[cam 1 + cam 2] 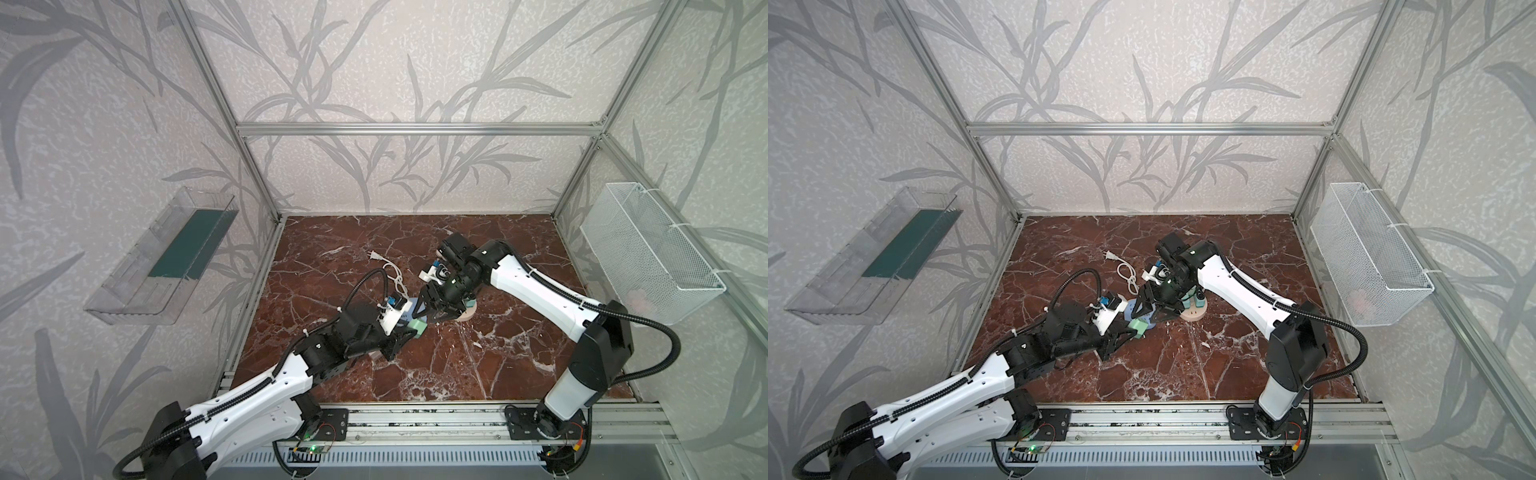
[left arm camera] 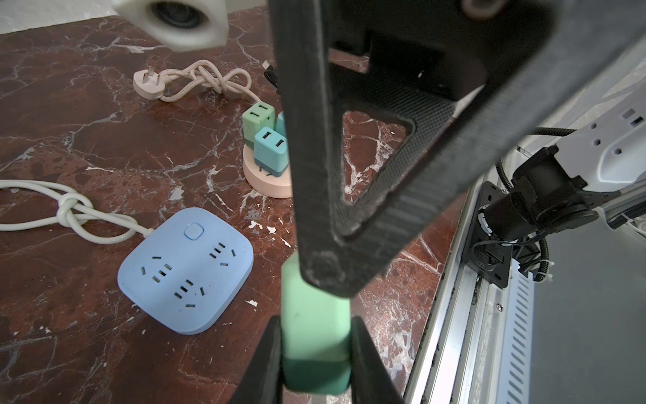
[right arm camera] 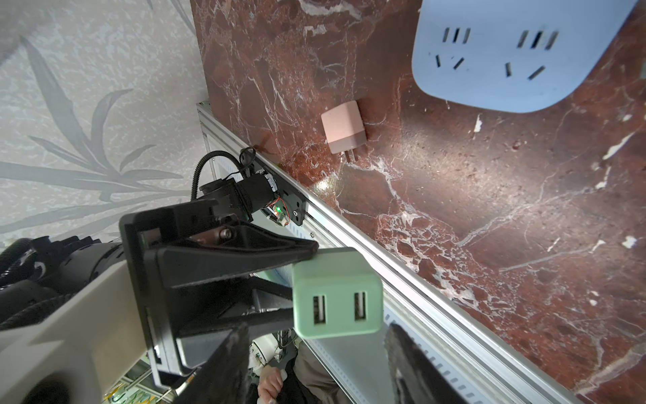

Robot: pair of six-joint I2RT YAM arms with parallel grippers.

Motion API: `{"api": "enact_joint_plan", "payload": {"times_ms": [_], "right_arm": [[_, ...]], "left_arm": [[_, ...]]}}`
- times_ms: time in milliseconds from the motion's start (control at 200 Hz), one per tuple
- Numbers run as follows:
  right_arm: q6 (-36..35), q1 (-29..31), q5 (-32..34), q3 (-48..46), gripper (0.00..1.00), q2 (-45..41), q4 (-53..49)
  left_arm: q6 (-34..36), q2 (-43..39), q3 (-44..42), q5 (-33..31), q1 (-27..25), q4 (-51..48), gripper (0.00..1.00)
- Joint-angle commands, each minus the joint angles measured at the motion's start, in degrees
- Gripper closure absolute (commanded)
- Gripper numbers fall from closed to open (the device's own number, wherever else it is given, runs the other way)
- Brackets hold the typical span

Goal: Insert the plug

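The left fingers clamp the green plug tight, holding it off the table — just beside the blue socket block. The right fingers stand released — spread either side of the plug's port end.

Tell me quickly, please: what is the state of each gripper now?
Left gripper: closed on the green charger plug.
Right gripper: open, its jaws standing on both sides of the same plug.

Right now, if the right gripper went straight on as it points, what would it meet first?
The right gripper would probably meet the green charger, clamped in the left gripper, ahead of its open jaws; depth is unclear.
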Motion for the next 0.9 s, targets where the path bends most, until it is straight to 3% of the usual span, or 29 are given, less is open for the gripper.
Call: {"api": "enact_joint_plan", "payload": {"times_ms": [0, 500, 635, 785, 860, 895], "right_arm": [[0.5, 0.4, -1.8, -1.7, 0.38, 0.4, 1.2], [1.9, 0.4, -7.1, -4.8, 0.43, 2.2, 7.1], [2.1, 0.4, -7.8, -5.3, 0.50, 1.8, 7.8], [2.5, 0.4, -8.9, -6.1, 0.78, 1.7, 8.9], [2.9, 0.4, -9.1, -6.6, 1.00, 1.5, 9.6], [2.8, 0.4, -8.9, -6.6, 1.00, 1.5, 9.6]], "left_arm": [[1.2, -0.8, 2.0, -0.7, -0.3, 0.1, 1.00], [0.6, -1.3, 2.2, 0.5, -0.4, 0.4, 1.00], [0.5, -1.2, 2.2, 0.5, -0.3, 0.5, 1.00], [0.3, -1.4, 2.2, -0.3, -0.3, 0.6, 1.00], [0.0, -1.6, 2.0, -1.3, -0.4, 0.6, 1.00], [-0.7, -1.6, 2.1, -2.9, -0.3, 0.7, 0.99]]}}
